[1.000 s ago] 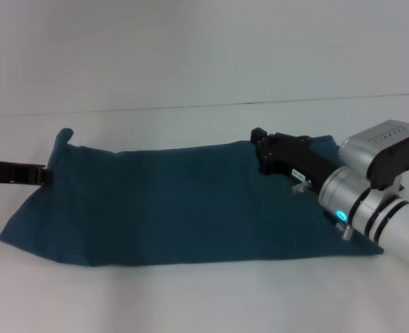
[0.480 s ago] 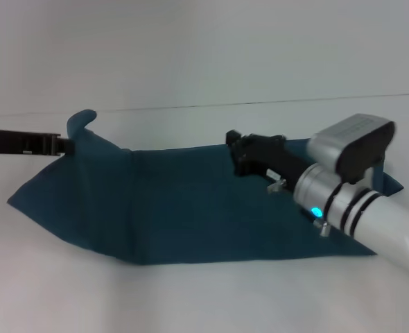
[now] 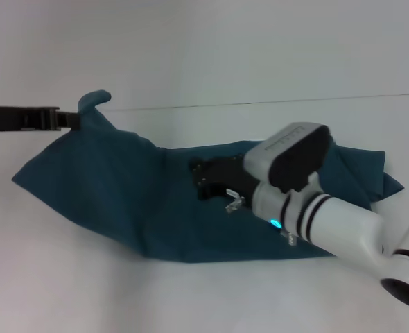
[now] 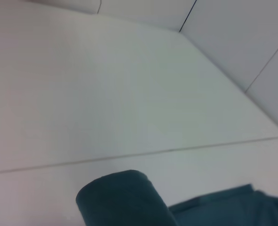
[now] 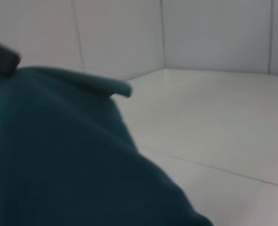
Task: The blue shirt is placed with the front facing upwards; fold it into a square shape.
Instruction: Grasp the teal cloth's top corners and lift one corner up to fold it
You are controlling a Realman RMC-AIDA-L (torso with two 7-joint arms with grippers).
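Head view looks forward and down over whole table (image 3: 190, 298). Both wrist views sit close and low, facing back walls. All three share the shirt (image 3: 121, 194) (image 4: 125, 197) (image 5: 59, 160).

Right arm (image 3: 343, 229): we see a fat white tube with two black rings and a small blue-green light.
Right wrist camera (image 3: 294, 154): silver and black box.
Right gripper (image 3: 199, 182): black.
Left gripper (image 3: 71, 119): thin, black.
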